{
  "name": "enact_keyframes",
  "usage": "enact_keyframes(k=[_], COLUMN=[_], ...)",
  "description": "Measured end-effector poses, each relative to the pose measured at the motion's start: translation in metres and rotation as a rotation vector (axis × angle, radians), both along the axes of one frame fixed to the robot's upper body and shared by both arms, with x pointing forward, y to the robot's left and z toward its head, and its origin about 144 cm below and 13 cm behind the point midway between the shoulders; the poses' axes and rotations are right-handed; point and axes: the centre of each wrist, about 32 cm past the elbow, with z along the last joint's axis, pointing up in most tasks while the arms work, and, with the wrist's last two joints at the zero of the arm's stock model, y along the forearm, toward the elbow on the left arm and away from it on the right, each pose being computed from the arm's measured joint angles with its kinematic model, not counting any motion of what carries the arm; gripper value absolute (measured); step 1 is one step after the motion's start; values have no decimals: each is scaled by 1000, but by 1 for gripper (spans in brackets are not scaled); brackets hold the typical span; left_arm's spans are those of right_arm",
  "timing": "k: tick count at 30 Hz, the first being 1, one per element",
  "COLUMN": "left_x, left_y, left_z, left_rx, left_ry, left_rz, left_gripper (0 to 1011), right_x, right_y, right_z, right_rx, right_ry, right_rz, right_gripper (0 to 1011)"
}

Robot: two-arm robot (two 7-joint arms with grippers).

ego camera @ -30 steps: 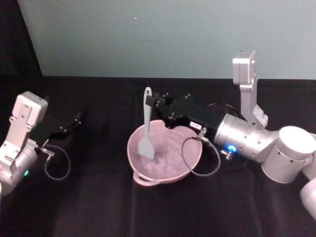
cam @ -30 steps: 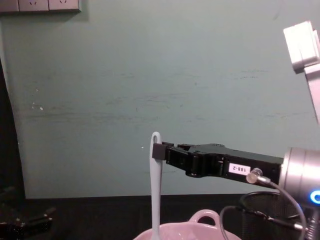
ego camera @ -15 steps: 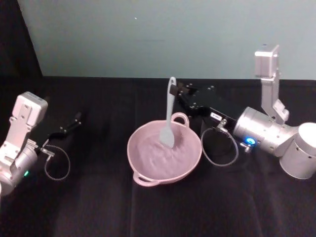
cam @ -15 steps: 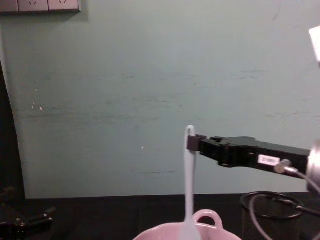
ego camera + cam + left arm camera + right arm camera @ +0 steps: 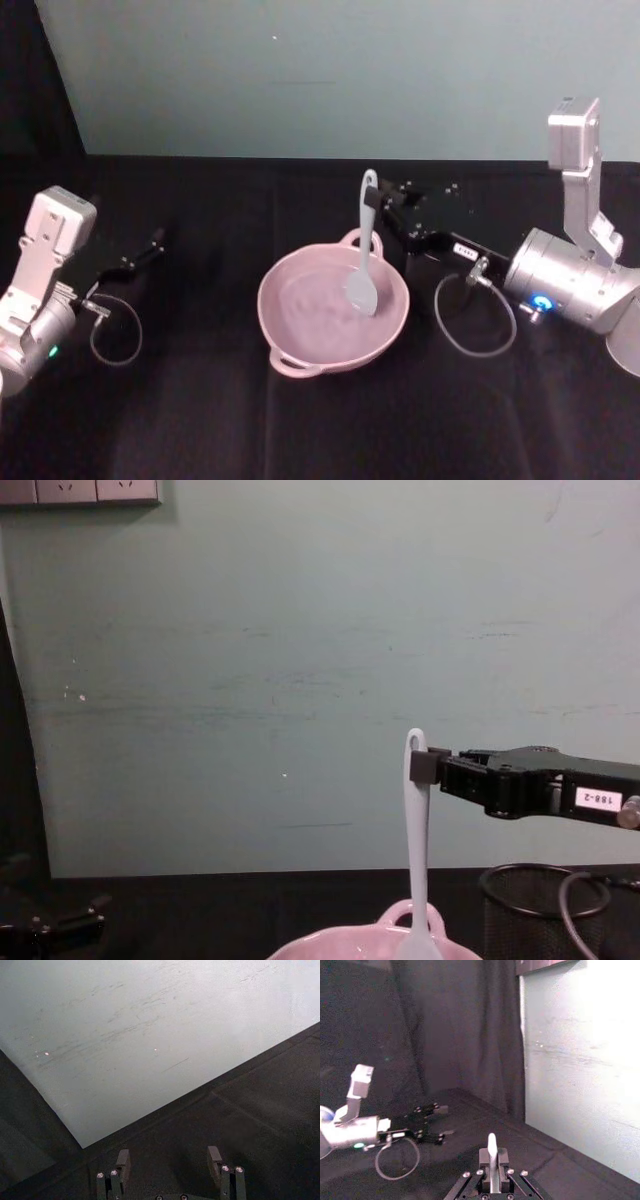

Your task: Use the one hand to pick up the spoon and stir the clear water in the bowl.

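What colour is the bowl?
Pale pink, glossy: the bowl shows best in the head view.

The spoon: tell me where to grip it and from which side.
Grip the spoon high on its slim handle, just below the hole, coming in level from the robot's right. It stands nearly upright, flat head down in the bowl, so only the upper handle is free. The right gripper holds it there now, jaws shut; the left gripper is parked far left.
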Motion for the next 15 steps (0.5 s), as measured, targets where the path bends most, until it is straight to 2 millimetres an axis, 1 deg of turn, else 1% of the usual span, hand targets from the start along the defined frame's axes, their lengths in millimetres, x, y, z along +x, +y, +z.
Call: enact_keyframes(k=[5, 8, 15], left_x=[0, 0, 0], left_y=[0, 0, 0], left_z=[0, 0, 0], left_rx=[0, 0, 0], left_ry=[0, 0, 0], left_rz=[0, 0, 0], left_gripper=[1011, 1011, 1011], right_x=[-9, -15, -18], right_y=[5, 12, 25], right_z=[2, 1, -3], right_rx=[-15, -18, -4], right_ry=[4, 11, 24], right_rz=[37, 72, 110], right_gripper=[101, 100, 101])
